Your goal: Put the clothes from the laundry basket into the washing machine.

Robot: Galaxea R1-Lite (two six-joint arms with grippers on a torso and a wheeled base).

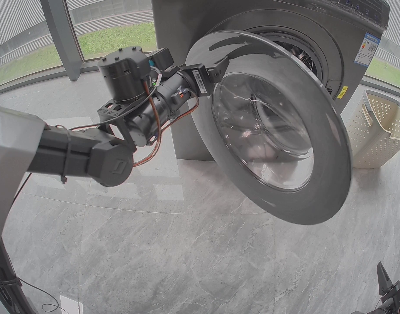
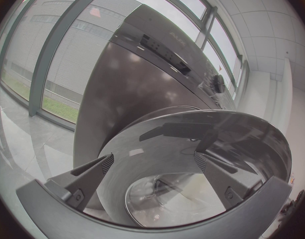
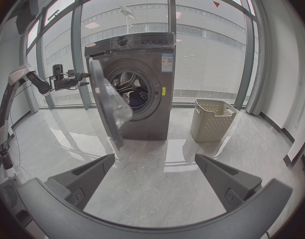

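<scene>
Nearest the lens, the left claw (image 2: 153,158) is seen spread wide, and nothing is gripped between its ribbed fingers (image 2: 92,175). Directly ahead of it lies the round door (image 2: 225,130) of the washing machine (image 2: 132,87). In the head view the claw is set at the door's upper left rim and appears to be laid against it, though firm contact cannot be confirmed. The door is swung well out from the cabinet, its glass bowl turned toward the lower right of the head frame, and the claw is placed on its outer side. The drum (image 3: 134,90) is therefore found beyond the door, toward the right of the frame. Dark clothes (image 3: 136,98) can be made out inside it. Just right of the machine, the laundry basket (image 3: 212,121) is stood on the floor (image 3: 159,183), and no clothes are seen above its rim. The loading is judged to be finished or nearly so, with the door left to be shut. That push is best given by the left arm, since the right claw (image 3: 154,157) is held low and well apart from the machine, open and empty.
</scene>
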